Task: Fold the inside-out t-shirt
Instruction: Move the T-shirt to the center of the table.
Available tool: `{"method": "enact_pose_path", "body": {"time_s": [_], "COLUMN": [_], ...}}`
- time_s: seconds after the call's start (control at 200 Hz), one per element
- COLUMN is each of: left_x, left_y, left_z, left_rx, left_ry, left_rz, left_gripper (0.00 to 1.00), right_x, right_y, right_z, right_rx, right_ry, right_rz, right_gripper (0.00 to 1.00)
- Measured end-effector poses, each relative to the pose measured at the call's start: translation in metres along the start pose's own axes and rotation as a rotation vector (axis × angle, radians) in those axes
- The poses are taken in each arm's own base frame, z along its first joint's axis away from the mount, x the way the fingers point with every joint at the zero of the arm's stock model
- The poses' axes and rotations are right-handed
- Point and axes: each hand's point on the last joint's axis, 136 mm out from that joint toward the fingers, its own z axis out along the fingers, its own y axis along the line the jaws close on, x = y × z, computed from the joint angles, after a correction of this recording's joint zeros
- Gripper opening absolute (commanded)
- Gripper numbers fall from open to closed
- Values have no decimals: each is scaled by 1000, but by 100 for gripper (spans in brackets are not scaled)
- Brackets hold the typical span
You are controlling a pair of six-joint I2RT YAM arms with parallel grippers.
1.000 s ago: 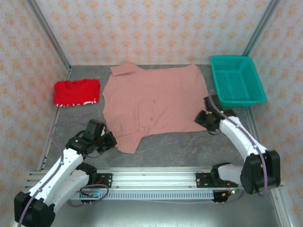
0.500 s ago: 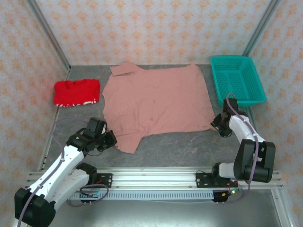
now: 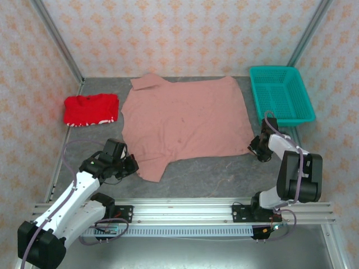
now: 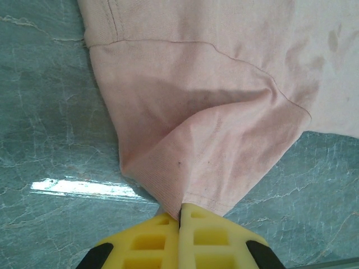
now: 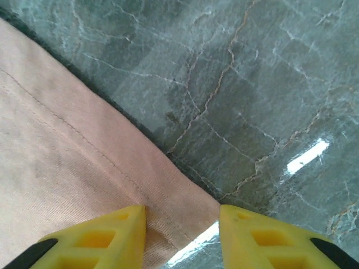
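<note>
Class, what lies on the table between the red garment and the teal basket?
The pink t-shirt, spread flat between red garment and teal basket, shown in the top external view.

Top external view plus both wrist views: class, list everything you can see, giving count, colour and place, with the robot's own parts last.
t-shirt: one, dusty salmon pink, spread flat mid-table
garment: one, bright red with white trim, bunched at the left, apart from the t-shirt
basket: one, teal mesh, far right corner
table: one, grey-green marbled, under everything
rail: one, silver metal, along the near edge
left end effector: one, yellow fingers, shut on the t-shirt's near-left tip
right end effector: one, yellow fingers, open astride the t-shirt's near-right corner
</note>
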Motion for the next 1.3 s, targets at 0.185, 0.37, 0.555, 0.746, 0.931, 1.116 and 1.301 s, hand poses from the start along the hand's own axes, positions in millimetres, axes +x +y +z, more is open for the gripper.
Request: {"method": "enact_pose_path", "body": {"time_s": [0.185,0.37,0.555,0.746,0.931,1.116,1.301], "left_x": [-1,-1,-9,-19,-29,-22,-10], "left_y": [0,0,-4,-12,-10,-4,-1], "left_z": [0,-1,-13,-33,-55,-71,-82], "left_rx": [-1,-6,-9,9,12,-9,-27], "left_ry": [-3,-4,-43,-101,-140,-113,-67], "left_rz": [1,7,27,31,-15,-43,-42], "left_gripper": [0,0,0,0,0,0,0], "right_x": [0,0,-2,1,9,22,38], "right_y": [-3,-6,-4,-5,-11,-14,-15], "right_z": [2,2,2,-2,-18,-31,-41], "right_rx": [8,22,15,14,19,-11,-55], "right_ry": [-7,-12,-21,-11,-5,12,42], "right_rz": [7,9,7,-24,-67,-66,-12], "right_gripper": [34,21,13,10,8,5,4]}}
